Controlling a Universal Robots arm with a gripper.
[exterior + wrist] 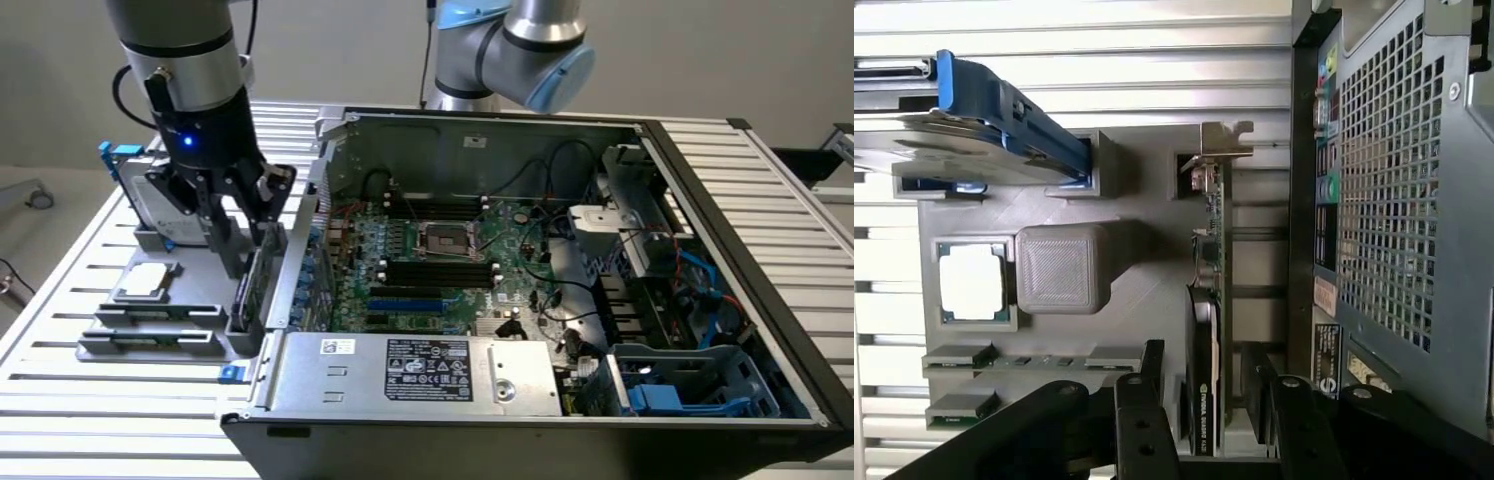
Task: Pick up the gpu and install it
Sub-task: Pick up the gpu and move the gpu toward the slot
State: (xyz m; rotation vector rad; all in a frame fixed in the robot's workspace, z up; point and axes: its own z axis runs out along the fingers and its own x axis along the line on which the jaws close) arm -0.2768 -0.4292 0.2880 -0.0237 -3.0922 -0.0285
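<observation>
The gpu (256, 285) stands on its long edge in a slot of the grey holder (100, 350), right beside the open computer case (747, 290). My gripper (243, 235) has come down over the card from above. In the wrist view the gpu (1212, 250) shows edge-on, black shroud near me and metal bracket at the far end. The gripper (1204, 395) is open, with one black finger on each side of the card and a small gap showing on both sides. Nothing is held.
On the same holder lie a silver hard drive with a blue frame (984, 110), a square CPU chip (972, 282) and memory sticks (959, 355). The perforated case wall (1394, 200) stands close beside the card. Inside the case, the motherboard (441, 250) lies exposed.
</observation>
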